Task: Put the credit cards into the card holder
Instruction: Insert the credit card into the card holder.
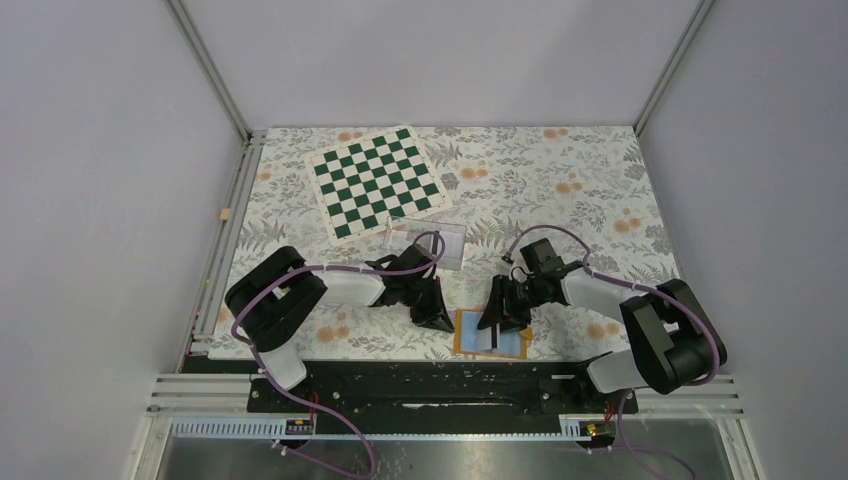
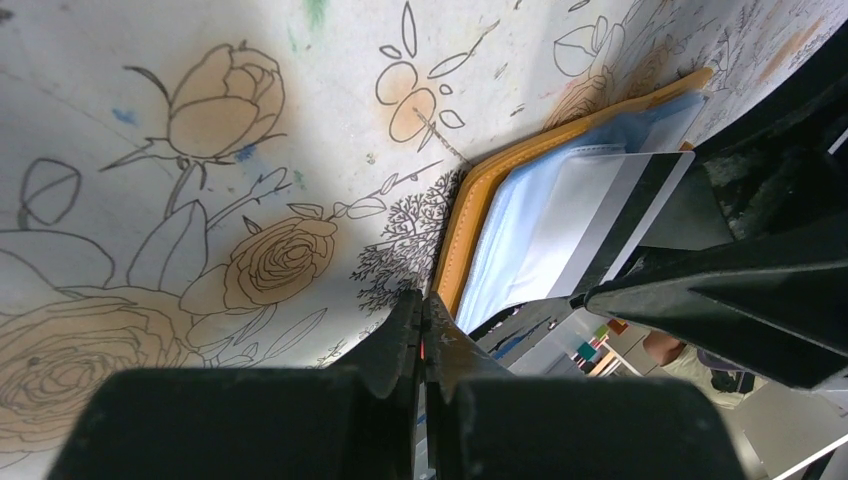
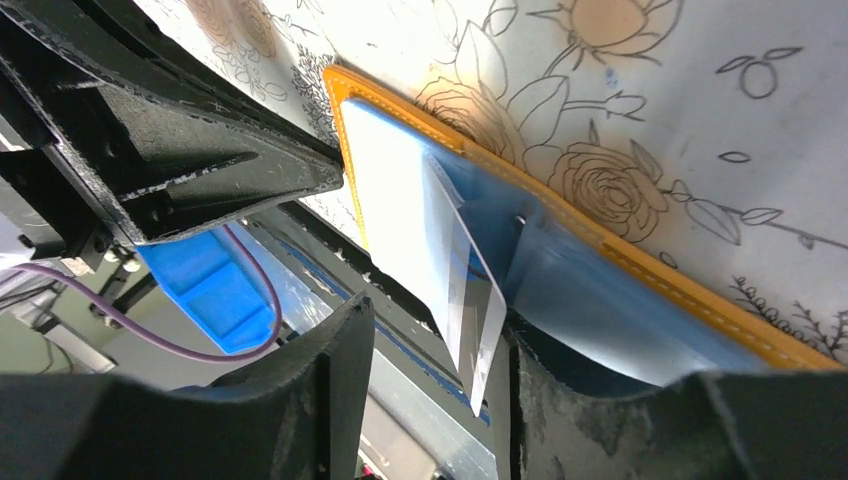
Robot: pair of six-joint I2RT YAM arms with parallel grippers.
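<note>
At the near edge of the counter (image 1: 600, 180), between the two arm bases, one card holder (image 1: 470, 340) is lying opened flat, its orange outer face turned down and its light blue lining facing up. The holder is a small flat rectangle with a stitched orange border, and the lining is showing soft, slightly creased pocket layers. One credit card (image 2: 600, 200) is sitting on that lining: a thin, stiff, white rectangle carrying a single dark stripe along one long side. In the right wrist view the card (image 3: 470, 300) is standing tilted on edge, one end meeting the blue lining near the fold; whether more cards are lying in the pockets cannot be told. The two right fingers (image 3: 320, 380) are standing spread, one on each side of the tilted card, and contact with the card cannot be confirmed. The two left fingers (image 2: 400, 340) are pressing together with nothing between them, their tips sitting just beside the holder's orange edge. All four fingers are matte black, wedge-shaped and rough-surfaced. Farther back, one green-and-white chessboard (image 1: 376, 183) is lying flat and rotated on the floral-printed counter, and one clear plastic box (image 1: 427, 243) is sitting at the board's near corner, apart from the holder.
</note>
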